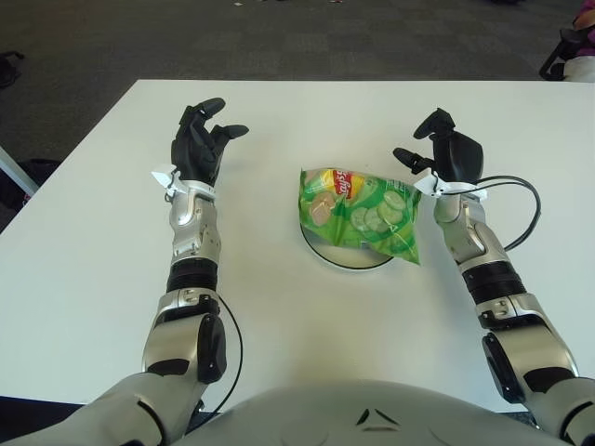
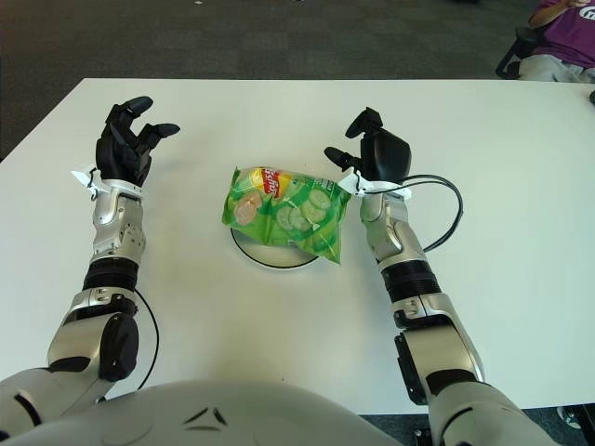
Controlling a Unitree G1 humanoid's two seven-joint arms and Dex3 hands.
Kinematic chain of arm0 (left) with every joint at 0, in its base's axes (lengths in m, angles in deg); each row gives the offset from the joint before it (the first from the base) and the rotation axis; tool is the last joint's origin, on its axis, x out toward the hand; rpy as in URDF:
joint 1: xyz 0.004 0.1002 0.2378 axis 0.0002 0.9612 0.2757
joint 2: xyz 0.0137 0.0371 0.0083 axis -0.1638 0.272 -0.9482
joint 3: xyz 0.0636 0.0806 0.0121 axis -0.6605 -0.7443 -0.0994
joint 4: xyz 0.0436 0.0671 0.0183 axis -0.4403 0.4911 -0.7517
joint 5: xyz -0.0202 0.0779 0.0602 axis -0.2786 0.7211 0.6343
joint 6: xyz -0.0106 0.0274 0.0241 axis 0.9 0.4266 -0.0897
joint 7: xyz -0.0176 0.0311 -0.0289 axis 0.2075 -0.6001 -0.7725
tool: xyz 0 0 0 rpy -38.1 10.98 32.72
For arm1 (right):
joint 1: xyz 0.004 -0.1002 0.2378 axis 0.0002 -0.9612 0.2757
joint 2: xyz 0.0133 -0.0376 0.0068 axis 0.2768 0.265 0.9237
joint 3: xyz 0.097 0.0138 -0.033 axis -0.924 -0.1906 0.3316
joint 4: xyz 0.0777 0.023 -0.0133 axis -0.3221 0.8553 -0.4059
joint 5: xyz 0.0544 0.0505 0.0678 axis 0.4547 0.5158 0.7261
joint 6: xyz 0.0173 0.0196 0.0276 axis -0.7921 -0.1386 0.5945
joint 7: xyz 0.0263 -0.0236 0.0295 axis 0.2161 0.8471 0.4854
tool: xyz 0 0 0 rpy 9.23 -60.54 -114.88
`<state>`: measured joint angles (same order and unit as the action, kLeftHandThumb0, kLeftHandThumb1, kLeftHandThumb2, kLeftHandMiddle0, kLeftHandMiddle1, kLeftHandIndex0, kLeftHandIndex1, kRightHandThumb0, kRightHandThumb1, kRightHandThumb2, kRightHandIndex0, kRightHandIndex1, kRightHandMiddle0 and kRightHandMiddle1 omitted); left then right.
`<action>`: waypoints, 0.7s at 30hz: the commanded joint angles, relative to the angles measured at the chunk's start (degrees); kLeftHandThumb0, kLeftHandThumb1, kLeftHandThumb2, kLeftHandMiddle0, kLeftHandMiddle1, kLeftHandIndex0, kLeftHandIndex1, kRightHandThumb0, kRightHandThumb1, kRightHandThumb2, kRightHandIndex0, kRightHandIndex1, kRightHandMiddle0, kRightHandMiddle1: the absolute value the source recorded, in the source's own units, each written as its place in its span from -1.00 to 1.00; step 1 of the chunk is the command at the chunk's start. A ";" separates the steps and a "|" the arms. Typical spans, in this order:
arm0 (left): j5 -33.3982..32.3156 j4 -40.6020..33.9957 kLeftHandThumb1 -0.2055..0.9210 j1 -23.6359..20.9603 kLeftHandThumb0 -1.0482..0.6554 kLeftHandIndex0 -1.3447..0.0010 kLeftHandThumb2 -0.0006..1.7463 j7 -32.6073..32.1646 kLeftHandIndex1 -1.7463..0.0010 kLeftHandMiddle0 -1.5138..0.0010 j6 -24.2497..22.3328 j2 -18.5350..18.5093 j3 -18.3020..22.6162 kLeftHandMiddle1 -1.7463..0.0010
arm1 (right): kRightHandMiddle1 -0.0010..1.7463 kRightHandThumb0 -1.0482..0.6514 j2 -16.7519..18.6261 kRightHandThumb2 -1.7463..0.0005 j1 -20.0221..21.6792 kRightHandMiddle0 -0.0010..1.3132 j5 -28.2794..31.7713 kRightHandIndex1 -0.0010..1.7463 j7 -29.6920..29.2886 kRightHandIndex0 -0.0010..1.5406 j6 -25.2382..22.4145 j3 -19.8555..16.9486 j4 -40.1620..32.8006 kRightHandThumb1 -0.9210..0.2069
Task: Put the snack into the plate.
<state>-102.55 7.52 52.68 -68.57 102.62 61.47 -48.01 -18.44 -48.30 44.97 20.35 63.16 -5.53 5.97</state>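
The green snack bag (image 1: 361, 214) is lying on top of the white plate (image 1: 346, 257), in the middle of the white table (image 1: 93, 242). It is covering most of the plate, and only the near rim is peeking out. The bag's long side is running from the robot's left to its right, tipping a bit toward the robot on the right end.

The right hand (image 1: 444, 153) is hanging just beside the bag's right end, with its fingers spread and holding nothing. The bag is lying to the left of this hand, so this hand is the nearer one. The left hand (image 1: 200, 139) is farther off on the other side, also spread and holding nothing.

I think the job is looking done.

The right eye view is showing someone in a purple top (image 2: 567, 32) past the far corner; the left eye view is showing much less of them.
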 commanded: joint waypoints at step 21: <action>-5.79 4.93 1.00 -4.64 -0.47 0.50 -0.07 2.81 0.44 0.01 3.76 4.88 -3.46 0.85 | 0.82 -0.18 -0.92 0.57 0.73 -0.48 0.74 -0.59 -0.65 -0.08 0.83 -0.52 0.84 -1.00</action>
<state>-98.17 17.18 46.56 -73.80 115.73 64.88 -52.92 -18.85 -48.28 45.05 20.26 63.68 -5.58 6.51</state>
